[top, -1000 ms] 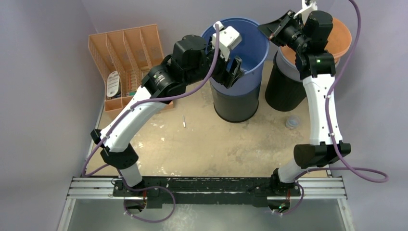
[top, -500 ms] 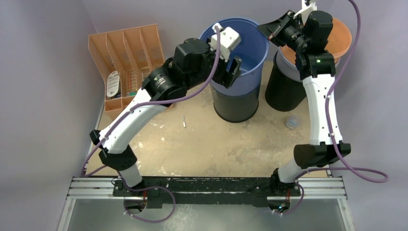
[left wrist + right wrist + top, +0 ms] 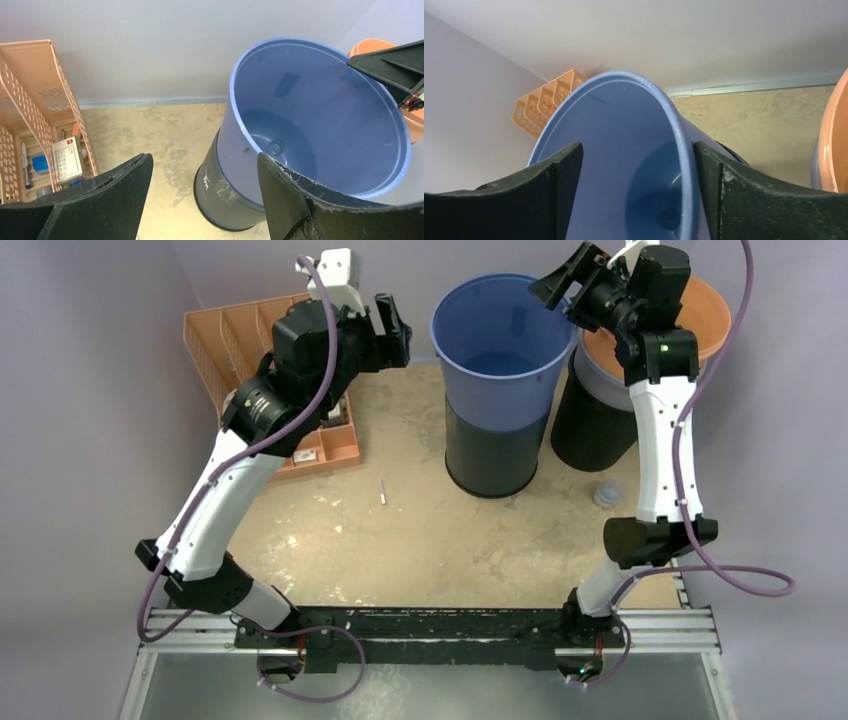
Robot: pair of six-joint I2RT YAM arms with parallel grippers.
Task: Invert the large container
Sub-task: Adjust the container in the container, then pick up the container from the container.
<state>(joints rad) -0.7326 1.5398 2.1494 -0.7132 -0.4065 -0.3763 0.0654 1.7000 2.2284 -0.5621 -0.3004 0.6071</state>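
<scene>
The large blue container [image 3: 495,350] stands upright, mouth up, its lower part nested in a dark grey container [image 3: 495,455]. My left gripper [image 3: 398,332] hangs open to the left of it, apart from the rim. In the left wrist view the blue container [image 3: 310,115] lies beyond the open left gripper [image 3: 200,200], with nothing between the fingers. My right gripper [image 3: 565,288] is open at the far right rim. In the right wrist view the blue container's [image 3: 614,150] rim runs between the spread fingers of the right gripper [image 3: 636,195], close to the right one.
An orange slotted organizer [image 3: 240,330] with small items sits at the back left, under my left arm. A second dark container with an orange lid [image 3: 705,320] stands right of the blue one. A small pin [image 3: 382,491] and a grey cap [image 3: 607,493] lie on the table.
My left gripper has pulled away from the container's front rim, up and to the left. My right gripper has opened at the right rim. The container has settled upright.
</scene>
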